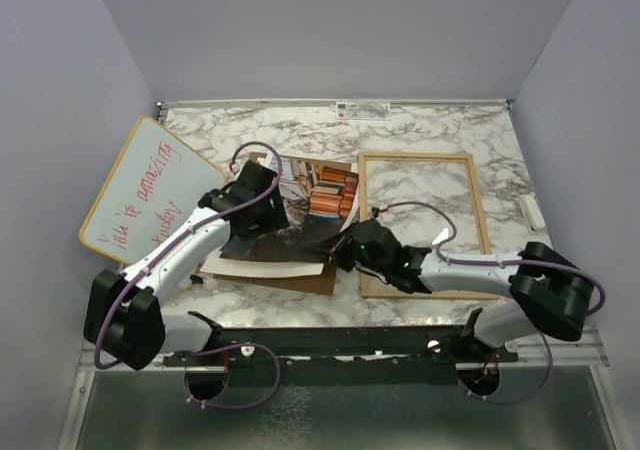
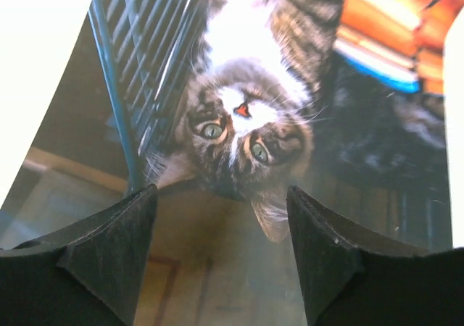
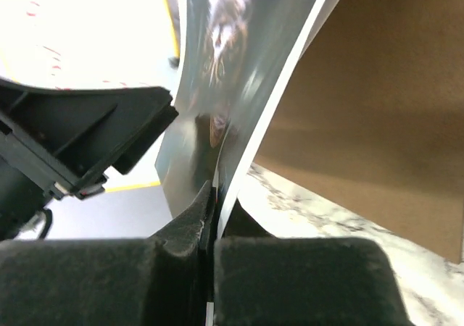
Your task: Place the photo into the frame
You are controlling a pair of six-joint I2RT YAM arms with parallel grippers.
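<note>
Photo [image 2: 246,116] pinched in right claw [image 3: 215,199], cat upside-down from left wrist.

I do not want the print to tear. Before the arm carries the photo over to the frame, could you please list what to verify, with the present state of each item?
1. The right tool is shut on the edge of the photo: ok.
2. The left tool is open, not gripping the photo: ok.
3. Gripped photo edge lifted off the backing board: ok.
4. Opening of the frame empty: ok.
5. Left side of the frame free: not ok, the right arm lies over it.
6. Photo without creases: cannot tell.
</note>
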